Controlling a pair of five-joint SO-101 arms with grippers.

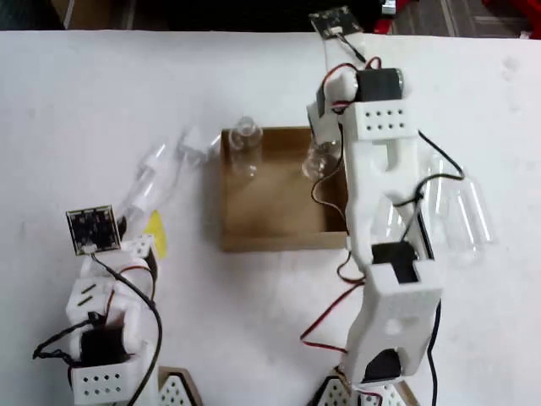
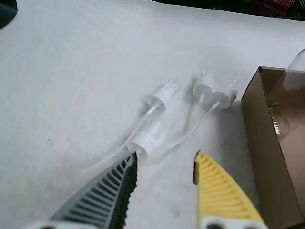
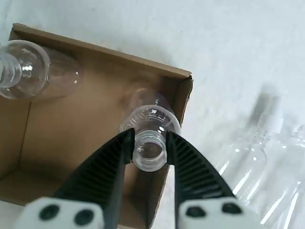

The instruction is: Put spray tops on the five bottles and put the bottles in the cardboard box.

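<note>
The cardboard box [image 1: 279, 222] sits mid-table. Inside it my right gripper [image 3: 148, 138] is shut on the neck of a clear, topless bottle [image 3: 151, 117], which stands upright in the box's corner [image 1: 319, 161]. A second topless bottle [image 1: 245, 144] stands in the opposite back corner [image 3: 28, 71]. More clear bottles [image 1: 456, 203] lie on the table beyond the box's right side; one [image 3: 269, 117] seems to carry a white top. Several white spray tops [image 2: 145, 140] lie left of the box. My left gripper [image 2: 164, 164] is open just short of them, holding nothing.
The box's near corner [image 2: 274, 143] lies close to the yellow finger [image 2: 219, 191] of the left gripper. The right arm [image 1: 385, 194] stretches over the box's right wall. Bare white table [image 1: 84, 101] extends at the far left.
</note>
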